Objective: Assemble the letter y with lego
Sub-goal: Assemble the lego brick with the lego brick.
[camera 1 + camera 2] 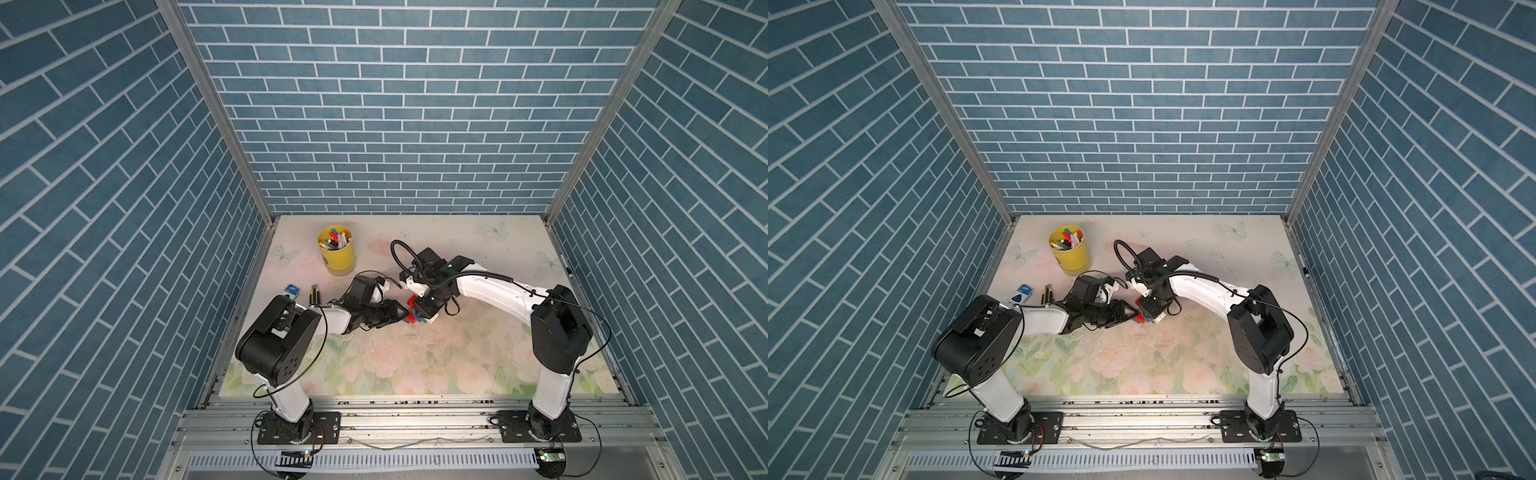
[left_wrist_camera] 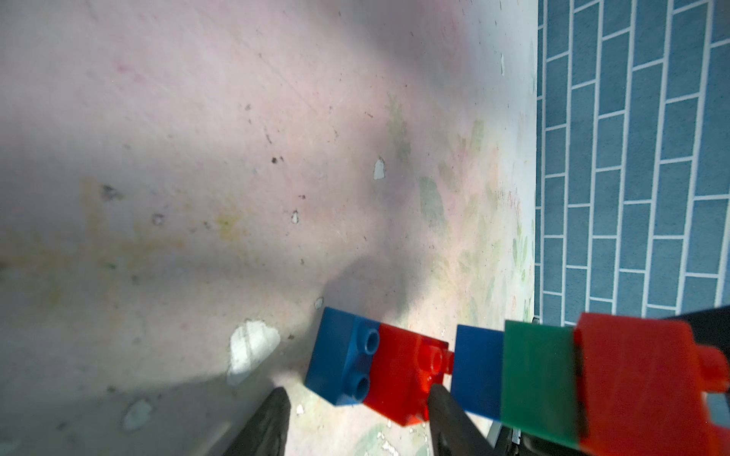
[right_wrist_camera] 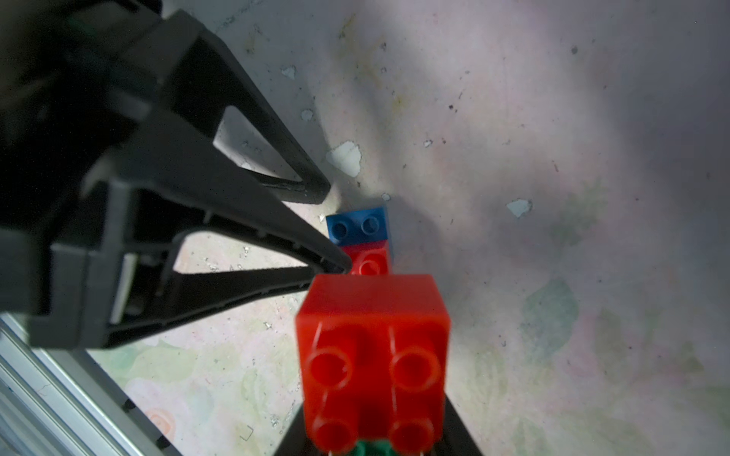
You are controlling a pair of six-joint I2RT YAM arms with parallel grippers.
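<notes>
Many markers (image 1: 336,240) fill yellow cup (image 1: 340,261); right hand (image 1: 424,311) grips lego (image 3: 375,316), left hand (image 2: 357,395) spread open.

Brick chain (image 2: 474,371): blue, red, blue, green, red. Cup (image 1: 338,253) yellow. Tabletop (image 1: 415,365) pale pink-green floral print, butterflies. Walls (image 1: 395,104) blue brick pattern, white joints. Arms (image 1: 490,286) black and white

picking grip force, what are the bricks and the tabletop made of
The bricks look like hard moulded plastic, glossy: crisp edges, sheen on studs. The tabletop is probably matte printed film over board: white chips break the flower print.
</notes>
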